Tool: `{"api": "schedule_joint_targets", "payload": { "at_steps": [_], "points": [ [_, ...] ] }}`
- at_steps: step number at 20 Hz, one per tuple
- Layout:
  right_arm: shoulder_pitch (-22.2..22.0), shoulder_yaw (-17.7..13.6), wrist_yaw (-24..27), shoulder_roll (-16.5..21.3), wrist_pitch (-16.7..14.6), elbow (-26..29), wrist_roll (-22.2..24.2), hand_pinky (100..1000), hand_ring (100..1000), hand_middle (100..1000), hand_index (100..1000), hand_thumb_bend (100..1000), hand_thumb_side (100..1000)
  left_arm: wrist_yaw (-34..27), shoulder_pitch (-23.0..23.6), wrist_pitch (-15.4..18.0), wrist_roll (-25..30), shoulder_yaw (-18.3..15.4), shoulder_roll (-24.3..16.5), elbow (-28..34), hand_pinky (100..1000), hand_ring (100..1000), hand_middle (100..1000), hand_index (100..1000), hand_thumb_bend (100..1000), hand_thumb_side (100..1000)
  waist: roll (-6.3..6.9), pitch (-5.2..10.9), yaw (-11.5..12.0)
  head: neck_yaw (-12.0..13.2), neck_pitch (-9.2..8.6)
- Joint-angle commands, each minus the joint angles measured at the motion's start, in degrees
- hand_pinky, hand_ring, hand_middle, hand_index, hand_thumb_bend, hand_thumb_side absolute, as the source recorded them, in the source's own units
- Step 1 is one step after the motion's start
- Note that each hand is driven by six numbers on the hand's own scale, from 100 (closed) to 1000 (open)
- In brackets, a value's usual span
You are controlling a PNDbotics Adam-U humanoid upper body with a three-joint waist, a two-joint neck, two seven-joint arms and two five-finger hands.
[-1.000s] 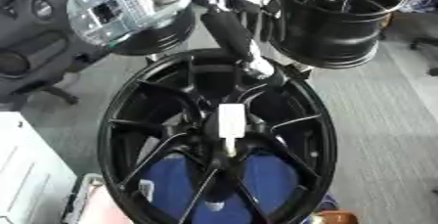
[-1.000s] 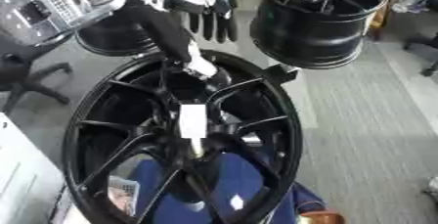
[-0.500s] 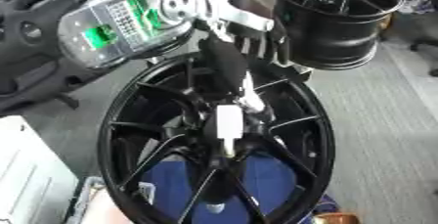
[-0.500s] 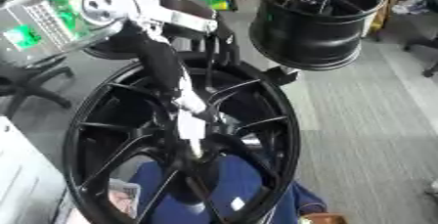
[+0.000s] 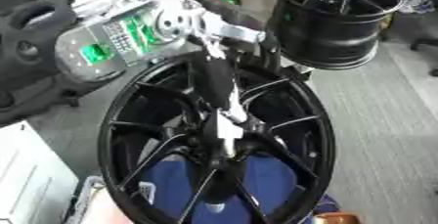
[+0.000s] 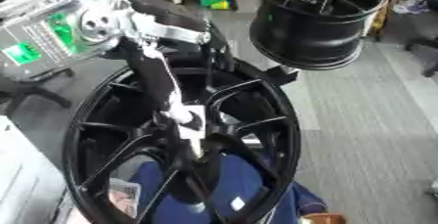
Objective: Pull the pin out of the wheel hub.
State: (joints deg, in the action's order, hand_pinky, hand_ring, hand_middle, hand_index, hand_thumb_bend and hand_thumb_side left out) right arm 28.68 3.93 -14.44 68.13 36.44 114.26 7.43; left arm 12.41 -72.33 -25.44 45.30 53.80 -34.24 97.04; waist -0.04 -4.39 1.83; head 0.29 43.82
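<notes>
A large black spoked wheel hub [image 5: 295,120] fills the middle of both views. A short white pin [image 5: 228,134] stands at its centre, where the spokes meet. My left arm comes in from the upper left, its silver forearm showing green parts. My left hand [image 5: 217,83] reaches down over the hub. One long black finger [image 6: 159,83] is straight, and its pale tip hovers just above the pin. The other fingers stretch out behind it over the hub's far rim. Nothing is curled round the pin. My right hand shows in neither view.
A second black wheel hub [image 5: 335,22] stands behind at the upper right, close to the big hub's rim. A blue cloth [image 6: 227,189] lies under the spokes. A white cabinet [image 5: 26,184] is at the lower left, and grey carpet [image 6: 376,135] lies to the right.
My left hand has come down a little over the hub; its fingertip is now just above the pin. The pin itself has stayed in place. The camera has shifted a little.
</notes>
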Motion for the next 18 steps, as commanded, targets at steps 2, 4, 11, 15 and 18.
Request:
{"api": "schedule_joint_targets", "payload": {
  "at_steps": [2, 4, 11, 15, 18],
  "points": [
    [0.4, -0.6, 0.4, 1.0, 0.1, 0.3, -0.7, 860, 725, 775, 826, 100, 100, 0.9, 0.7, -6.7, 6.7, -1.4, -1.9, -0.5, 791, 800, 781, 871, 574, 345, -0.22, 0.38, -0.1, 0.1, 0.30],
    [0.4, -0.5, 0.5, 1.0, 0.2, 0.3, -0.9, 860, 725, 775, 826, 100, 100, 1.4, 1.5, -6.9, 6.7, -1.6, -2.1, -1.0, 791, 800, 781, 872, 573, 346, -0.26, 0.23, -0.2, 0.1, 0.30],
    [0.4, -0.4, 0.7, 0.7, 0.3, 0.3, -1.5, 860, 724, 775, 826, 100, 100, 1.0, 2.7, -7.5, 6.7, -2.0, -1.5, -2.4, 769, 773, 740, 851, 598, 396, -0.36, -0.17, -0.2, 0.5, 0.30],
    [0.3, -0.4, 0.7, 0.6, 0.4, 0.3, -1.9, 860, 722, 775, 826, 100, 100, 0.1, 2.6, -8.0, 6.7, -1.7, -0.9, -2.0, 770, 778, 747, 861, 609, 416, -0.35, -0.29, -0.3, 0.6, 0.30],
    [0.2, -0.3, 0.8, 0.5, 0.5, 0.3, -2.3, 860, 722, 775, 826, 100, 100, 0.1, 2.9, -8.5, 6.7, -1.7, -0.7, -2.4, 771, 781, 753, 870, 632, 434, -0.33, -0.44, -0.4, 0.8, 0.30]
  ]
}}
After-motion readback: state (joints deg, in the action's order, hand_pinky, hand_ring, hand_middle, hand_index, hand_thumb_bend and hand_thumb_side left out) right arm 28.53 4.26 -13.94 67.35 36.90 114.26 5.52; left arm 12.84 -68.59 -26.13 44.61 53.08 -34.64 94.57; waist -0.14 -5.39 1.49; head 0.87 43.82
